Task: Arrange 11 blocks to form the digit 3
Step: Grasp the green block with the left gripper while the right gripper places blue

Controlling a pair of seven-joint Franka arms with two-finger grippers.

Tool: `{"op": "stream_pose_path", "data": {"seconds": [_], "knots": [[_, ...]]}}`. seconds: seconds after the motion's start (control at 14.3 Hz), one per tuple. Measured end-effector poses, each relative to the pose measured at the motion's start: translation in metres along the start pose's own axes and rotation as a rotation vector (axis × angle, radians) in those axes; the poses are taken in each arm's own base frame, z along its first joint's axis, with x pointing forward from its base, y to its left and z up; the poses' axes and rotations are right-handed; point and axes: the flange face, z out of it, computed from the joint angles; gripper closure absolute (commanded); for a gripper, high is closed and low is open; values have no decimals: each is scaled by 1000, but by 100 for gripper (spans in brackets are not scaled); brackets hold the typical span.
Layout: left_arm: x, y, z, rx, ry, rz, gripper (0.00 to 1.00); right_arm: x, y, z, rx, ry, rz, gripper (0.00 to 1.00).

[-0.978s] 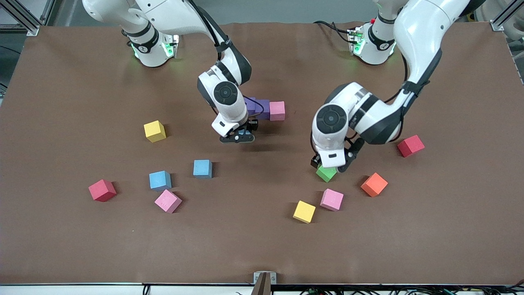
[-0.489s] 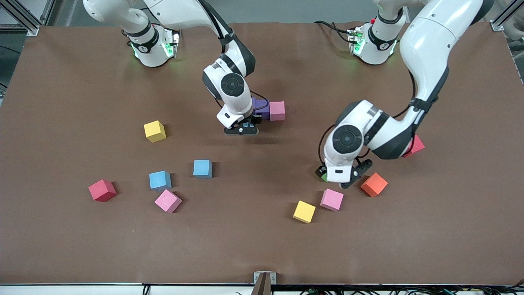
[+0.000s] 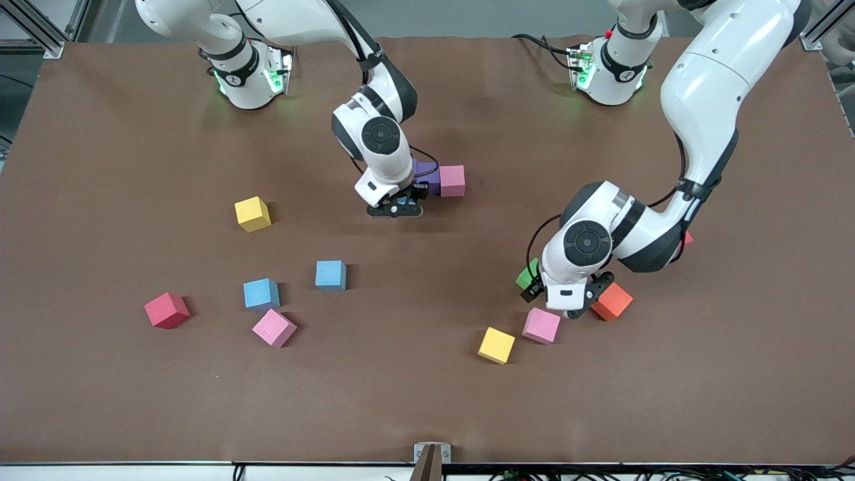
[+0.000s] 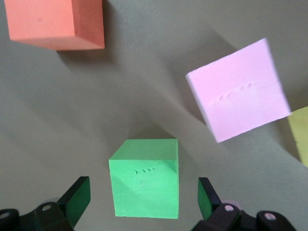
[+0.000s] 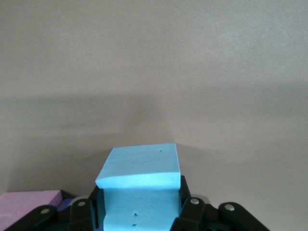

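The right gripper (image 3: 395,208) is clamping a blue block (image 5: 139,185), apparently placing it beside the purple blocks (image 3: 427,179). The left gripper (image 4: 142,202), fingers apart, is straddling the green block (image 4: 144,185); closing comes next.

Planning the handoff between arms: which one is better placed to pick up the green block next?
Probably the left. Its open end effector straddles the green block with both fingers clear of it, while the right end effector is shut on a blue block beside the purple and pink row.
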Motion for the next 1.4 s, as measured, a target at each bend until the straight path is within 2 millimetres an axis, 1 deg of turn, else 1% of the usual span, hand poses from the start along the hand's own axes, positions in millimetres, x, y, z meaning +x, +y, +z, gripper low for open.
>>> {"op": "stream_pose_path", "data": {"seconds": [0.14,0.28,0.35,0.42,0.49,0.63,0.77,0.84,0.98,1.05,1.12,1.19,1.26,1.33,1.4], "knots": [[-3,-2,8,2,-5,-8,2,0,0,0,0,0,0,66],[-1,-5,13,1,-4,-17,2,0,0,0,0,-1,0,57],[1,-5,16,-6,-3,-19,2,-1,0,0,0,-1,0,49],[1,-5,18,-12,-3,-23,2,-1,0,0,0,-1,0,31],[1,-6,20,-19,-3,-31,3,-1,0,0,0,-1,0,0],[2,-6,27,-24,-8,-43,7,-3,0,2,-3,-6,0,0],[3,-6,32,-25,-13,-45,21,-3,-1,1,1,-6,1,0],[3,-5,33,-27,-15,-45,27,-1,-2,-2,6,-3,2,0],[2,-5,35,-31,-17,-45,45,5,-3,-18,4,-13,11,0],[2,-4,35,-33,-17,-46,60,11,-2,-30,-1,-26,19,0],[2,-4,34,-35,-16,-46,70,22,1,-45,-3,-35,33,0],[3,-4,34,-37,-16,-47,75,35,8,-60,1,-38,43,0],[3,-3,33,-42,-15,-50,78,50,19,-71,7,-36,37,0],[5,-2,30,-48,-13,-54,78,67,34,-78,12,-32,19,0],[7,0,26,-57,-11,-67,78,82,52,-80,9,-26,2,0]]}}
